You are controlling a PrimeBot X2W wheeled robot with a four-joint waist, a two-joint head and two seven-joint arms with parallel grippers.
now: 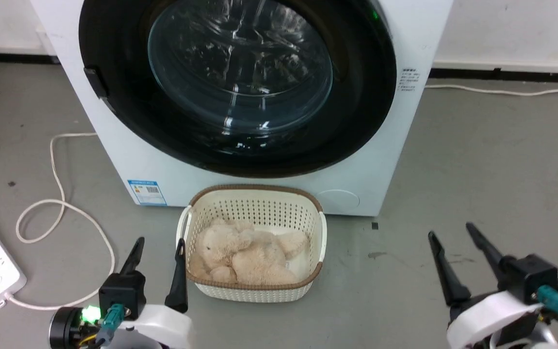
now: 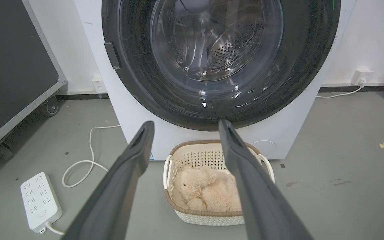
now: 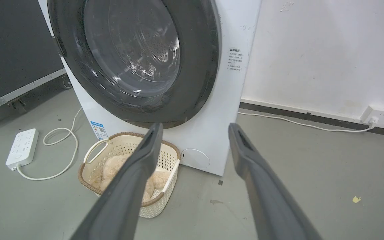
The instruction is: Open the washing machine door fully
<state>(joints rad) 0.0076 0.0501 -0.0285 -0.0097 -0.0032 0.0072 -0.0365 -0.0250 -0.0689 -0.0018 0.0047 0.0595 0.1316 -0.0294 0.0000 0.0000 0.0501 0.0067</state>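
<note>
Grey floor [image 1: 477, 160]; washing machine [image 1: 114, 145] blue sticker [image 1: 147, 192] illegible; left gripper [image 1: 160, 241], right gripper [image 1: 450, 230] both spread, empty.

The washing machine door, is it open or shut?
Shut. The washing machine door sits flat against the white front of the washing machine, with no gap showing around its black rim.

The washing machine [image 1: 114, 140] is white, with a blue sticker [image 1: 147, 192] on its front. Its door [image 1: 238, 82] has a glossy black rim around clear glass. The basket [image 1: 255, 208] is cream, patterned with small holes and edged in brown. The plush toy [image 1: 247, 254] is beige. The floor [image 1: 477, 160] is grey.
</note>
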